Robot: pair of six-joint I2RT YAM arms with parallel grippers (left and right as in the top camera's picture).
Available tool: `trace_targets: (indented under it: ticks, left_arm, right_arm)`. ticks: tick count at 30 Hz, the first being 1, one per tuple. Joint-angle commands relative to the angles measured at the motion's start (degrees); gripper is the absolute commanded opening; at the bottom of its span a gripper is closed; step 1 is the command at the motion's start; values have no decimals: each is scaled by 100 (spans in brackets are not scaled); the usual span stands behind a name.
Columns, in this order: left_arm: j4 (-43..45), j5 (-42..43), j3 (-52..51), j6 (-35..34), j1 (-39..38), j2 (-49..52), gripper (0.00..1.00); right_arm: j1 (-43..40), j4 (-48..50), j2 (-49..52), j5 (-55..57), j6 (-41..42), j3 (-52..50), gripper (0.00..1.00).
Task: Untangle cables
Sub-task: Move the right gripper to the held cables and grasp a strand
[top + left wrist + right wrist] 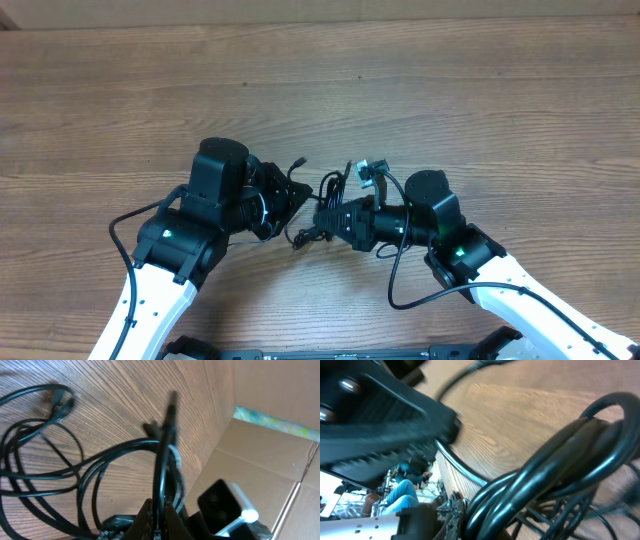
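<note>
Looking down on a brown wood-grain table point(480, 80), with cardboard point(260, 465) showing beyond its edge in the left wrist view. Finding the cables point(322, 200) bunched around the table's middle, squeezed between the two arms, with thin black loops spilling out toward the near edge.

Pinching a single strand with the left fingers point(146, 522), which are pressed together on it. Watching that strand rising straight out of the grip to a free end, and the bundle fanning into loose curves over the wood.

Closing on the bundle from the opposite side with the right fingers point(340, 218), also pressed together. Seemingly nipping a thick run of doubled strands that is filling the right wrist view, though not seeing the contact itself cleanly.

Judging the cables as light, limp and a little springy, holding their coil rather than lying flat. Expecting the smooth sheaths to be sliding through a soft pinch and the plug ends to be catching in loops.

Favouring a hold on one strand just behind a free plug point(297, 162), lying toward the far edge, and avoiding the dense knot where pulling is likely tightening things.
</note>
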Motion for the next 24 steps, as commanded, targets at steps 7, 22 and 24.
trace_targets:
  ticks: [7,22,24]
  left_arm:
    - [17,-487,129,654,13,-11,100]
    - [-555,-710,129,1585,13,-13,100]
    - [-697,-769,129,1587,13,-13,100]
  right_arm:
    - [26,-96,4,-350,-310,87,4]
    - [-931,446,0,-2848,-1781,87,4]
    - [-1167,448,0,-2848,-1812,87,4]
